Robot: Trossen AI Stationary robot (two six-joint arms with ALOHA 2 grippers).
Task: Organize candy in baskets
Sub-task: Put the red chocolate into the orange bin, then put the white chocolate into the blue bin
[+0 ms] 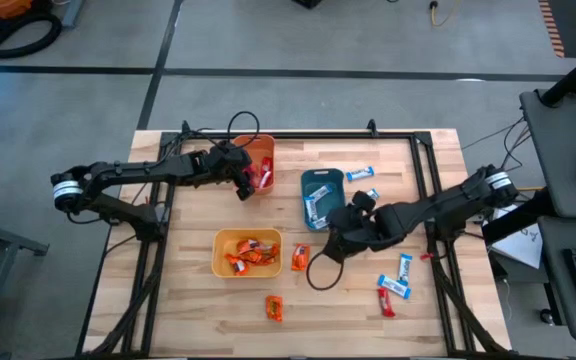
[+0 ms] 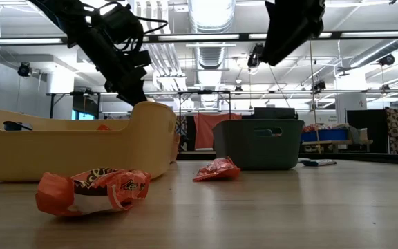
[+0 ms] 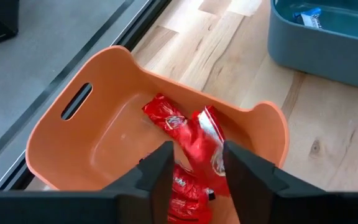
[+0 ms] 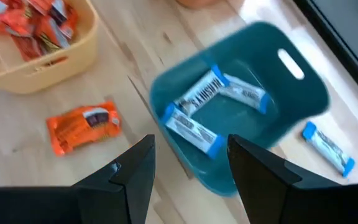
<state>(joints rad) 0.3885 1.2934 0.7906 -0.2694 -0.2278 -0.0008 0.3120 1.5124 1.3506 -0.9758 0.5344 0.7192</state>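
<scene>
Overhead, the left gripper (image 3: 194,177) hangs above the orange basket (image 3: 98,130), fingers parted around a red candy (image 3: 204,146) that looks released. Light, crinkly, slippery; pinch mid-wrapper. The right gripper (image 4: 188,165), open and empty, hovers beside the teal basket (image 4: 303,106).

From my low view the orange basket (image 2: 176,146) is almost wholly hidden behind the yellow basket (image 2: 81,145) at centre left, and both arms are cut off by the top edge. In the left wrist view, the lower red candy (image 3: 185,193) is partly covered by my own fingers (image 3: 160,177) at bottom centre. The right wrist view is motion-blurred, so I can't read the blue candy (image 4: 197,96) wrappers in the teal basket (image 4: 303,102).
</scene>
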